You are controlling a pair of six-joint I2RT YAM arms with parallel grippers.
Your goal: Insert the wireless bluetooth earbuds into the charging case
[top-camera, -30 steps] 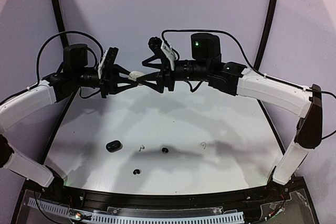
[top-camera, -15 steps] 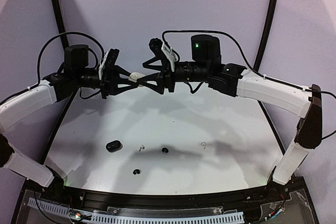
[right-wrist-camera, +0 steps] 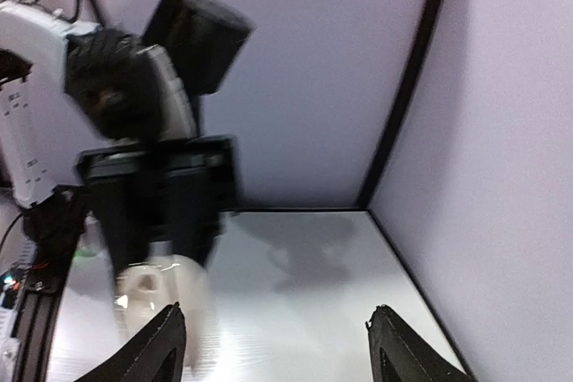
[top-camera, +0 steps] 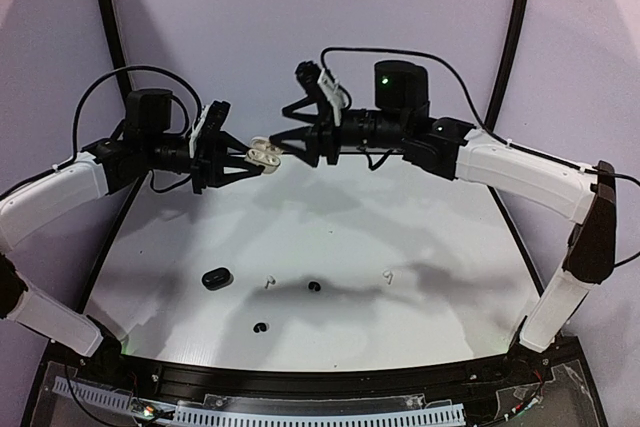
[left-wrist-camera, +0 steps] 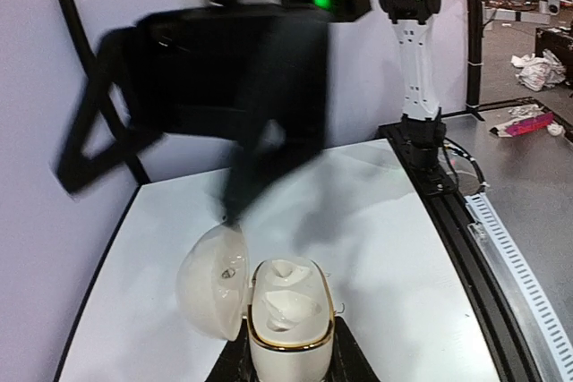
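My left gripper (top-camera: 247, 158) is shut on a white charging case (top-camera: 265, 154) and holds it high above the table's back. In the left wrist view the case (left-wrist-camera: 288, 315) has a gold rim, two empty wells, and its lid (left-wrist-camera: 213, 279) swung open to the left. My right gripper (top-camera: 285, 131) is open and empty, just right of the case and apart from it. In the right wrist view the gripper (right-wrist-camera: 279, 337) stands wide open with the blurred case (right-wrist-camera: 152, 297) at the left. On the table lie two white earbuds (top-camera: 267, 283) (top-camera: 387, 276) and two black earbuds (top-camera: 314, 287) (top-camera: 261, 327).
A small black case (top-camera: 216, 278), closed, lies on the white table (top-camera: 450, 287) at the front left, beside the earbuds. Purple walls with black corner posts (top-camera: 110, 27) close in the back. A black rail (top-camera: 330, 379) runs along the near edge.
The white case's lid has swung open. My right gripper has come off the case and drawn back up and to the right. My left gripper still holds the case.
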